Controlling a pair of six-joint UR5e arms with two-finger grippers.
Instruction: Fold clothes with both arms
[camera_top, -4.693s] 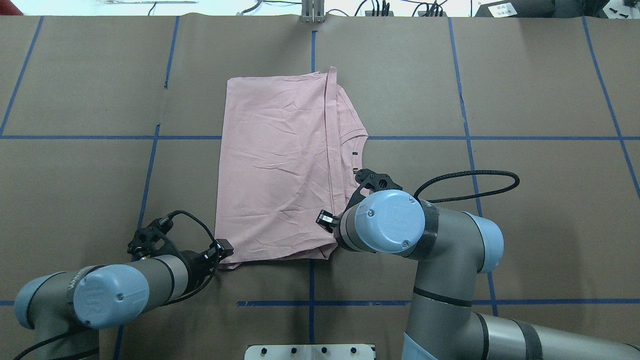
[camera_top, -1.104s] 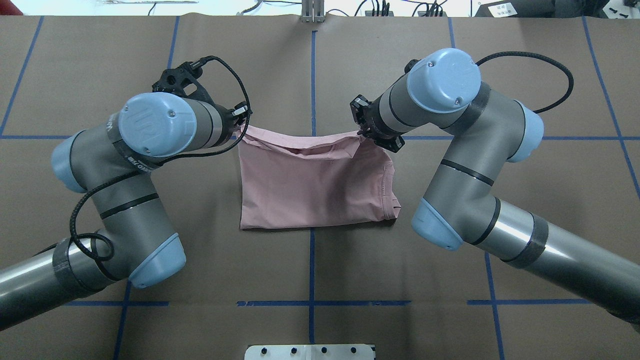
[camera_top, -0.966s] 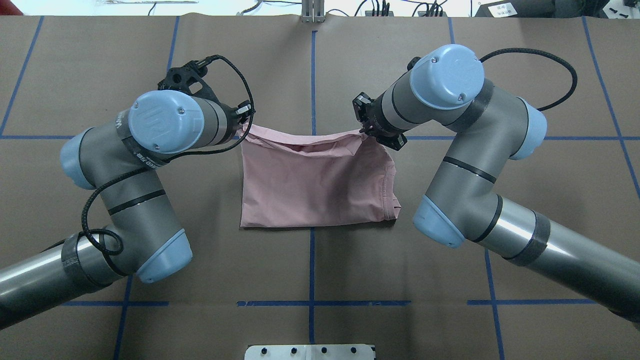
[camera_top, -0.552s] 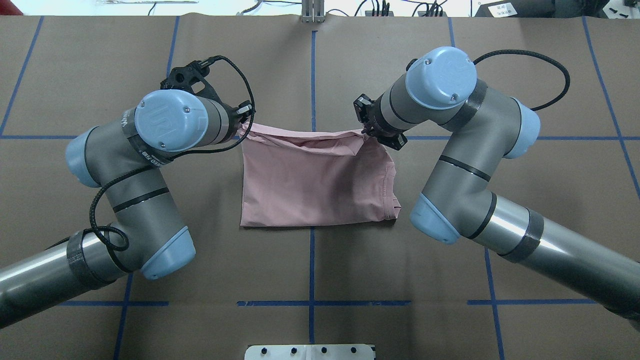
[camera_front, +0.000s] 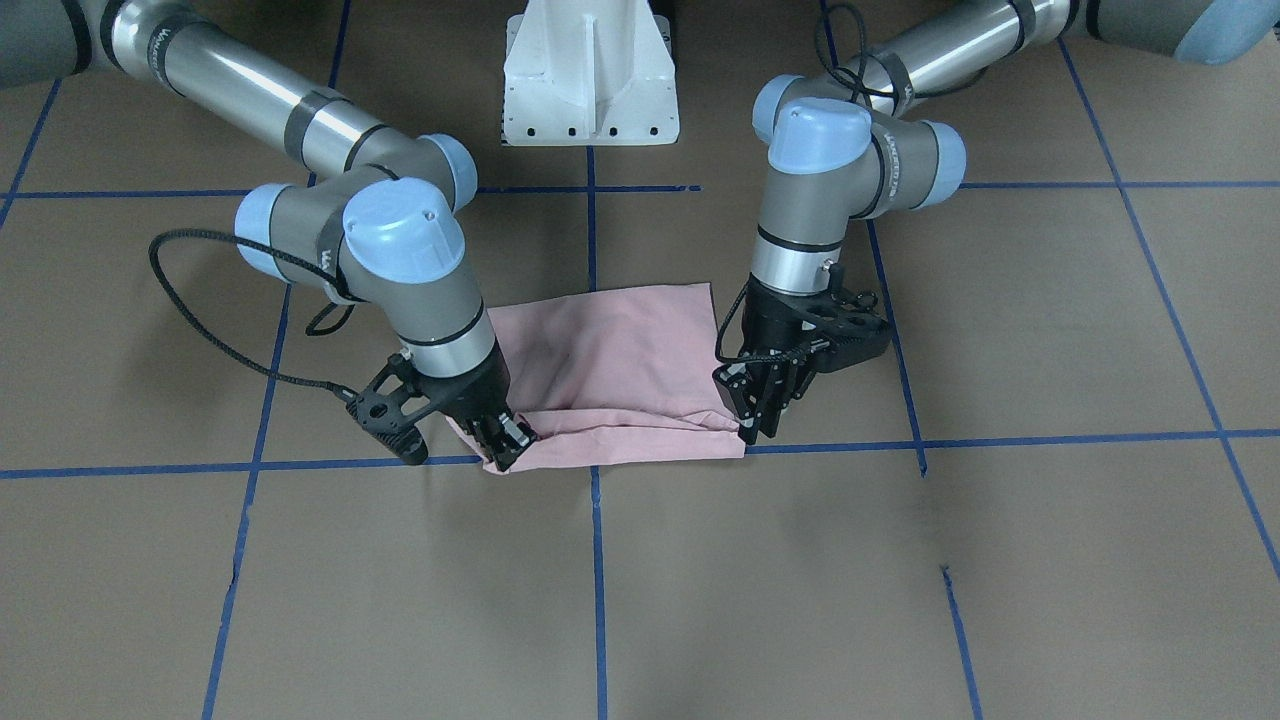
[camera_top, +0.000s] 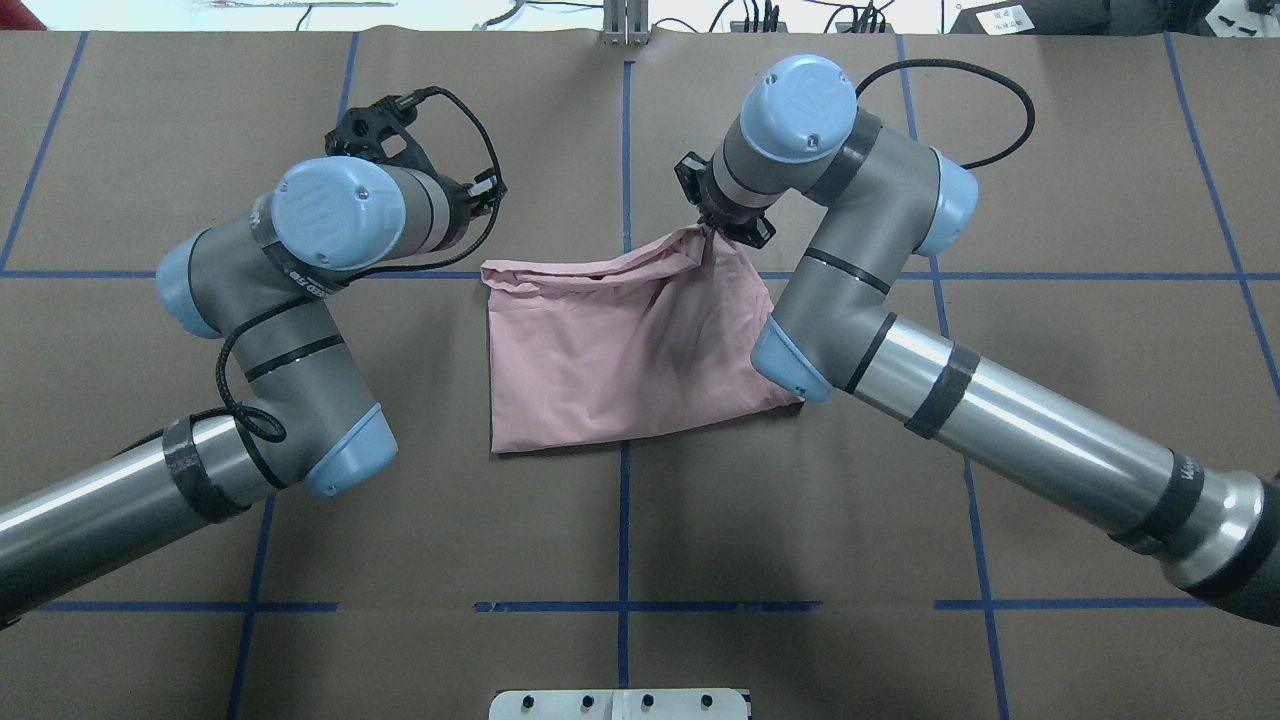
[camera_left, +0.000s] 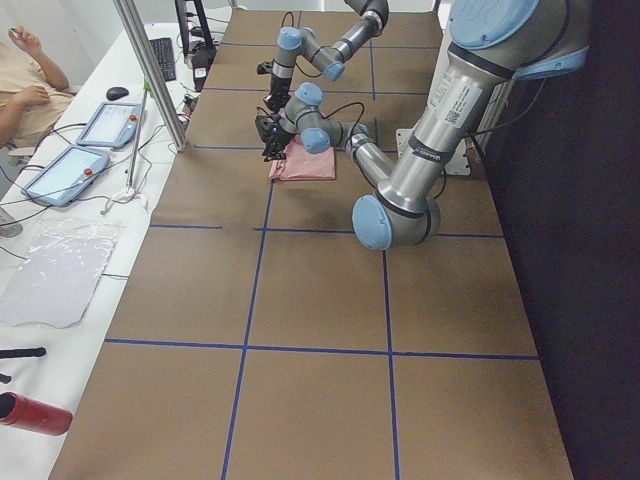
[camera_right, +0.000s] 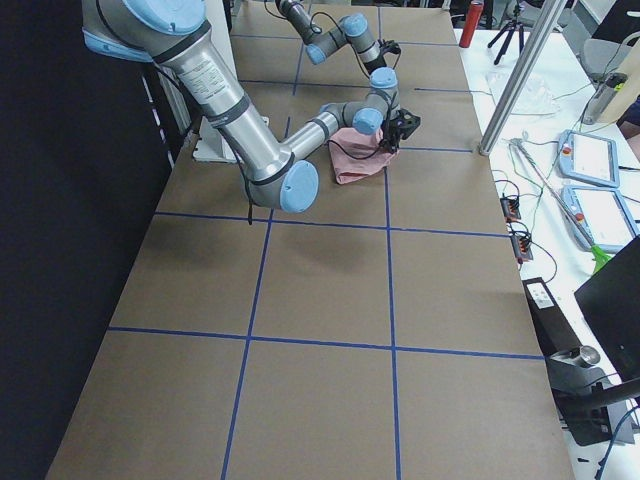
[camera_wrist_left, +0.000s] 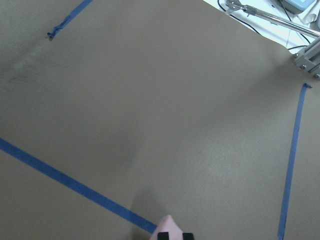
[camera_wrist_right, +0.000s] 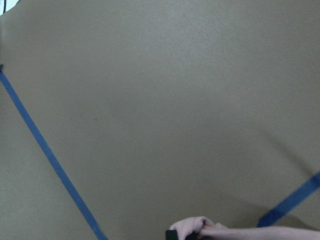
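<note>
The pale pink T-shirt (camera_top: 620, 350) lies folded in the middle of the brown table, plain back up. My right gripper (camera_top: 715, 225) is shut on its far right corner and holds that corner raised, so the cloth rises in a bunched peak; in the front view the gripper (camera_front: 505, 440) pinches the same corner. My left gripper (camera_front: 755, 420) stands fingers down just above the far left corner (camera_top: 488, 270), which rests on the table apart from it. Its jaws look slightly parted. In the left wrist view a pink tip (camera_wrist_left: 169, 222) shows between the fingertips.
Blue tape lines (camera_top: 624, 150) divide the brown table cover. The white pedestal base (camera_front: 590, 70) stands at the robot's edge. Past the far edge are cables, tablets (camera_left: 105, 125), a metal post (camera_left: 150, 70) and a seated person (camera_left: 20, 80).
The left gripper has let go of the far left corner, which dropped onto the table, and drew back. The right gripper carried its corner toward the far side.
</note>
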